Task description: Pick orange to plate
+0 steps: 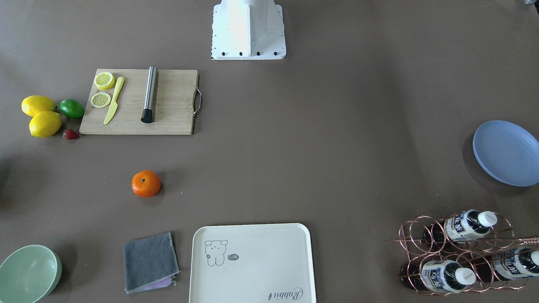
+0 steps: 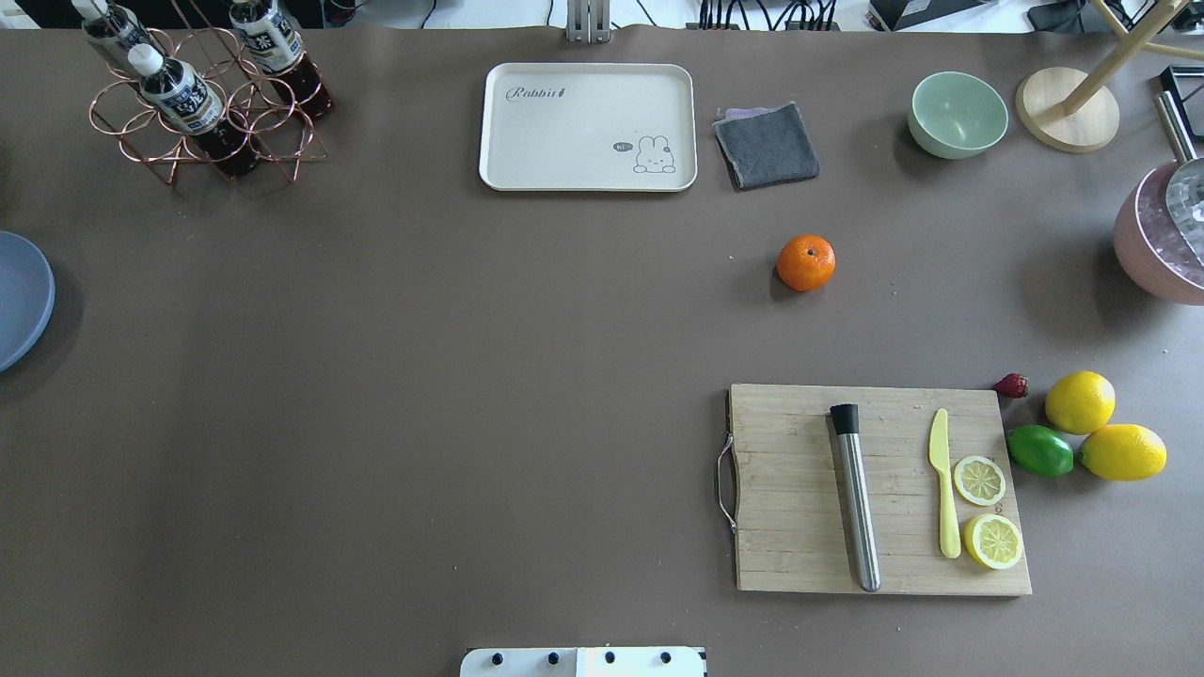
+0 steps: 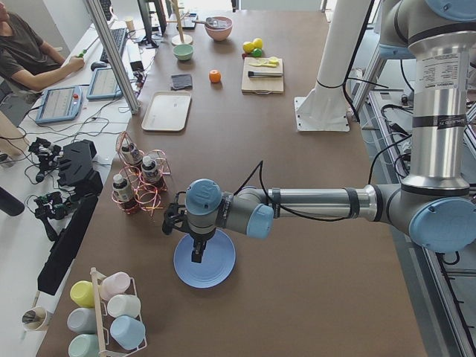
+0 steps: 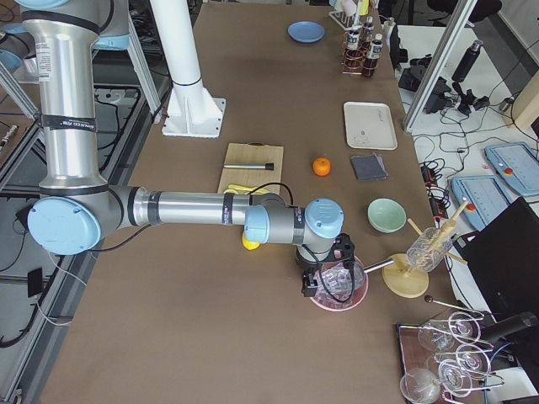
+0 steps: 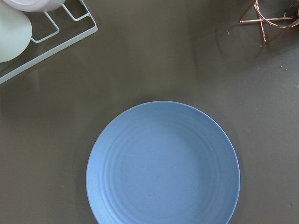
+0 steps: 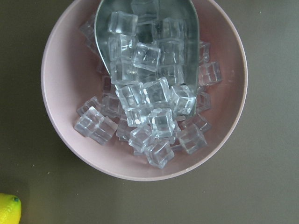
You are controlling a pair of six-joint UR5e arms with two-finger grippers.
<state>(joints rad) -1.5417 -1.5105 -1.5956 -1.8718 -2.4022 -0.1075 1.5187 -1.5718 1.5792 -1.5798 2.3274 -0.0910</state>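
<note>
Orange point(image 1: 145, 183) rests on the bare brown table point(image 1: 337, 126), stem dot up, touching nothing and well apart from both grippers. The right gripper point(image 4: 308, 288) is the closer of the two. It hangs at the table's right end over a pink bowl point(image 6: 65, 84) that holds ice cubes point(image 6: 149, 93) and a metal scoop point(image 6: 187, 18). From that gripper the orange lies toward the robot's left. A pale green bowl point(image 2: 958, 114) and a grey cloth point(image 2: 767, 145) lie farther from the robot than the line between them, and a wooden cutting board point(image 2: 800, 489) lies nearer the robot. The left gripper point(image 3: 198, 258) hangs at the opposite end of the table, directly over the blue plate point(image 5: 163, 163), with a gap between them. The plate lies flat below it with nothing on it, and a copper wire rack point(image 3: 141, 182) of bottles stands just beside it. From the left gripper the orange is far along the table, past a cream tray point(image 3: 166, 110). Each gripper shows only in a side view, so I cannot tell whether its fingers are spread or closed. Neither gripper holds the orange.
</note>
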